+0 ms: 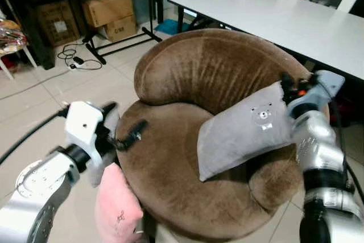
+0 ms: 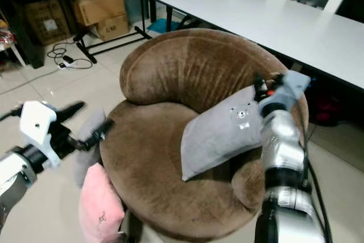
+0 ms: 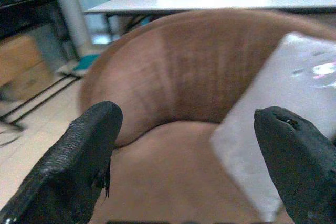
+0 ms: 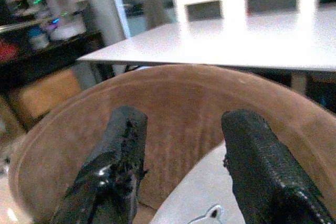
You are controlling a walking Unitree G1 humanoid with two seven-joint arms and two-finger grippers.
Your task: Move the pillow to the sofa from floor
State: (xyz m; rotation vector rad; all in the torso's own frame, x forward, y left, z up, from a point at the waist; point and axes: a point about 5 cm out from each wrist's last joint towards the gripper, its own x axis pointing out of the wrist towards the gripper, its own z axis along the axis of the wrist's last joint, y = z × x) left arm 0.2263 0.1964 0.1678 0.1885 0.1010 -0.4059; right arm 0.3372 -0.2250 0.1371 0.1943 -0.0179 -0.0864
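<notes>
We saw the left gripper [image 3: 189, 156] spread wide, grasping nothing. The right gripper [image 4: 181, 169] hung parted above the grey pillow [image 1: 242, 132] on the sofa [image 1: 170, 163].

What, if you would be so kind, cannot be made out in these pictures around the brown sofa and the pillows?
- Grey rectangular pillow: its far corner is hidden by the right gripper in the eye views.
- Pink soft pillow: cut off by the left eye view's bottom edge.
- Round brown fabric sofa: blurred behind the left gripper in the left wrist view.
</notes>
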